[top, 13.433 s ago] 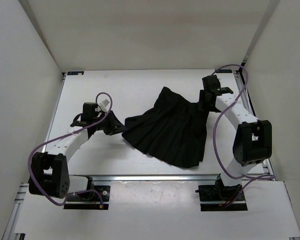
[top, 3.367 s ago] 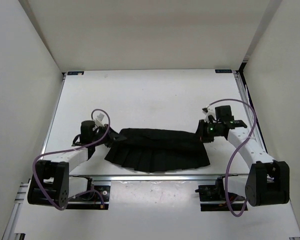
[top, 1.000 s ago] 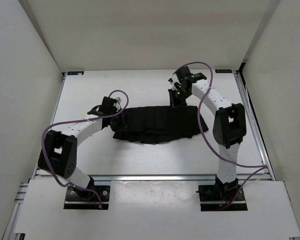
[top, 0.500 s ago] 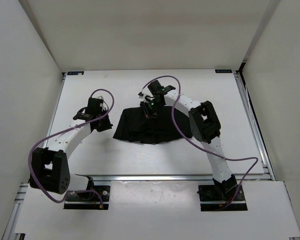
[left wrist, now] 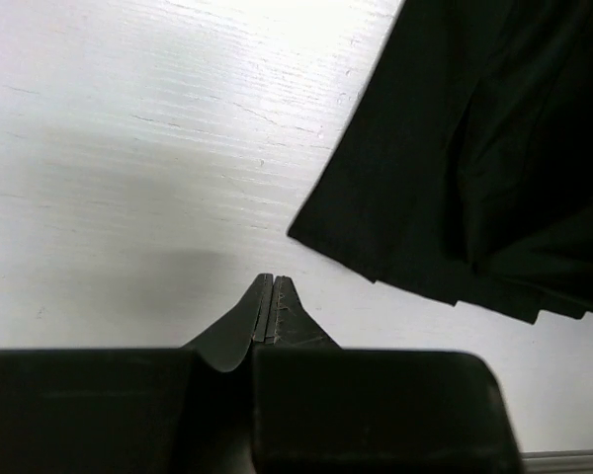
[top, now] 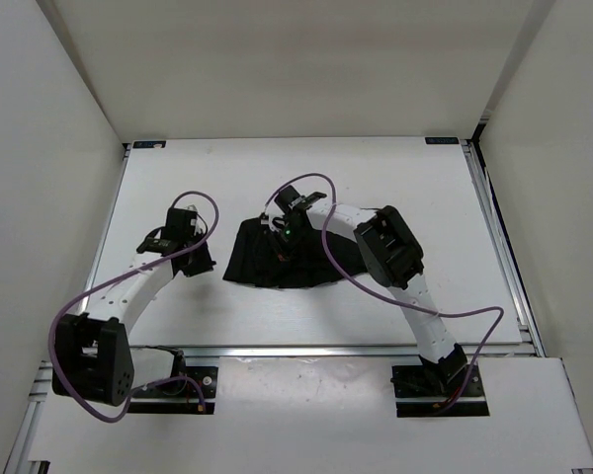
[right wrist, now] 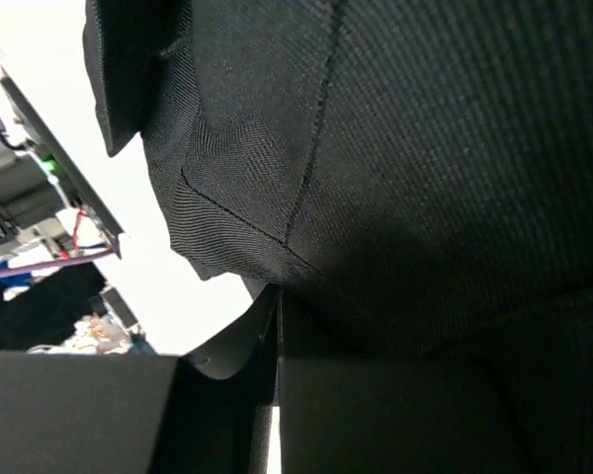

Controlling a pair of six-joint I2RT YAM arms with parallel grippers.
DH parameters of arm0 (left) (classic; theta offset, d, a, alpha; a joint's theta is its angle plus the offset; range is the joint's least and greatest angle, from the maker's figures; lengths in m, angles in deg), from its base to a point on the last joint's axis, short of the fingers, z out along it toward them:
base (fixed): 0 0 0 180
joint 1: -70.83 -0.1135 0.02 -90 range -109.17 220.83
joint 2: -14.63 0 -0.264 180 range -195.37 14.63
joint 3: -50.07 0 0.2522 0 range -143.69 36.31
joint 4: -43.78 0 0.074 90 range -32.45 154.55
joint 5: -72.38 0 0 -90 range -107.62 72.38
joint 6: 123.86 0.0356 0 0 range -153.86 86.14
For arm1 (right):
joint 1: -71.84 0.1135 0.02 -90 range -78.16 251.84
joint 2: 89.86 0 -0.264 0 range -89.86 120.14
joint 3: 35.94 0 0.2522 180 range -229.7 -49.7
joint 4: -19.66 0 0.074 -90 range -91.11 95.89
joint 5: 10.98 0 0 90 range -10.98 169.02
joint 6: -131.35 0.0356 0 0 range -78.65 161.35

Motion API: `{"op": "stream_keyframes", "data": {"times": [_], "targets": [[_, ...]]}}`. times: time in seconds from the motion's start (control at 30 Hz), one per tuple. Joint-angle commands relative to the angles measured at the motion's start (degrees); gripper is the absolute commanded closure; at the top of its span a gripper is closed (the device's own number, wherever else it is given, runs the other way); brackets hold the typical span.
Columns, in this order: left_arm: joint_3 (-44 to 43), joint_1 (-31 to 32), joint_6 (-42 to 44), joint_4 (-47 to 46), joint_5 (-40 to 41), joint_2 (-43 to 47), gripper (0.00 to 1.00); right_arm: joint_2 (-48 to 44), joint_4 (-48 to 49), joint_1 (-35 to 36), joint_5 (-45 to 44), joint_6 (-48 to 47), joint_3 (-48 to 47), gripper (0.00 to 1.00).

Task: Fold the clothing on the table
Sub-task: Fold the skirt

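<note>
1. while the right arm reaches across from its own side, the clothing (top: 272, 265) lies gathered into a compact black heap near the middle of the table (top: 405, 188), a little left of centre.
2. the right gripper (right wrist: 277, 296) sits low over the left part of the heap. its jaws are pressed together, and in the right wrist view a stitched fold of the fabric runs right into the tips, so it looks clamped on a thin edge of the cloth.
3. the left gripper (left wrist: 267, 298) is just beside the heap's left edge, not touching it, over bare white surface. its jaws are pressed together on nothing.
4. in the left wrist view a corner of the pleated cloth lies flat, up and to the right of the tips, with layered edges showing along its lower side.
5. purple cables (top: 200, 202) loop over both arms.
</note>
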Motion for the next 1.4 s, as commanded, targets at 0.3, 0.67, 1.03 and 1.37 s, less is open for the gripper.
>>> {"op": "stream_keyframes", "data": {"times": [0.3, 0.67, 1.03, 1.37], "targets": [[-2.74, 0.15, -2.56, -3.83, -7.21, 1.40, 0.99, -22.25, -3.27, -4.30, -14.69, -2.33, 6.17, 0.52], [-6.26, -2.48, -1.08, -7.96, -6.69, -7.31, 1.00, -37.56, -2.02, -35.92, -18.21, -7.06, 25.69, 0.26], [-5.74, -1.34, -0.63, -7.35, -6.69, -9.68, 1.00, -28.78, 1.40, -46.33, -18.04, -11.82, 23.77, 0.23], [-3.54, -3.80, -0.72, -8.49, -6.69, -10.12, 1.00, -20.60, 6.76, -45.36, -11.21, -11.21, 22.27, 0.24]]}}
